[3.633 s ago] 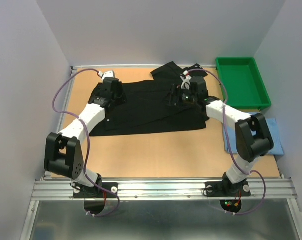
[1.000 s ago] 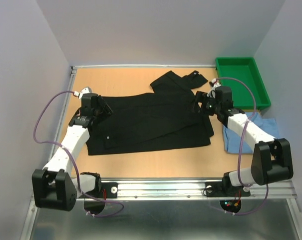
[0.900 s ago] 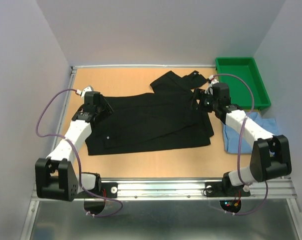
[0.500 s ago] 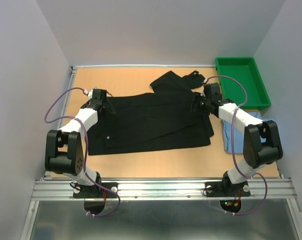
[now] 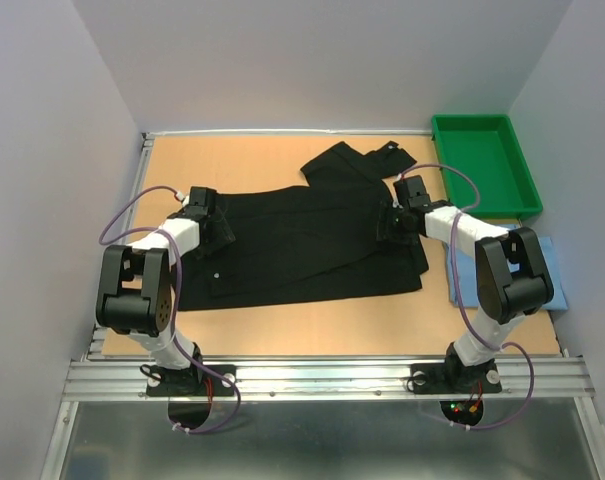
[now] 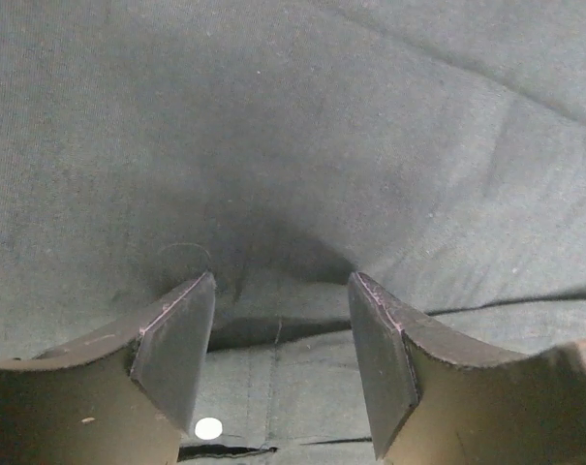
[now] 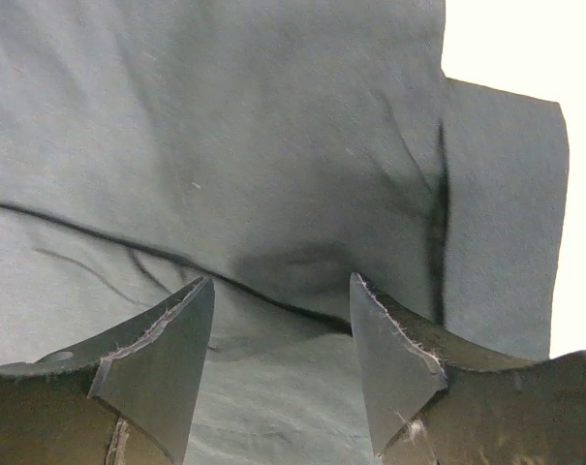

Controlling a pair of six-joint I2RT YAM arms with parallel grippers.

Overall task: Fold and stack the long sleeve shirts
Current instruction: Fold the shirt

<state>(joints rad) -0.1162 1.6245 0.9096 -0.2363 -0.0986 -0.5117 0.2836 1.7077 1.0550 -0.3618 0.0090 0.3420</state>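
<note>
Black shirt (image 5: pixel 302 235) lies mid-table in the top view, seemingly part-folded, blue shirt (image 5: pixel 559 275) untouched at the right edge, nothing stacked; left wrist: left gripper (image 6: pixel 281 339) jaws apart on cloth, clamping nothing; right wrist: right gripper (image 7: pixel 281 339) likewise.

One shirt (image 5: pixel 302 235) lies on the table (image 5: pixel 252 160); tray (image 5: pixel 482 165) far right; other shirt (image 5: pixel 559 275) before it.

walls (image 5: pixel 312 60): plain pale grey panels at left, back and right | table (image 5: pixel 282 325): tan board top, thin metal strip along far and left edges | near edge: ribbed aluminium rail (image 5: pixel 322 378), dull metal sheet (image 5: pixel 332 445) below it | light: soft, even, only faint shadows
</note>
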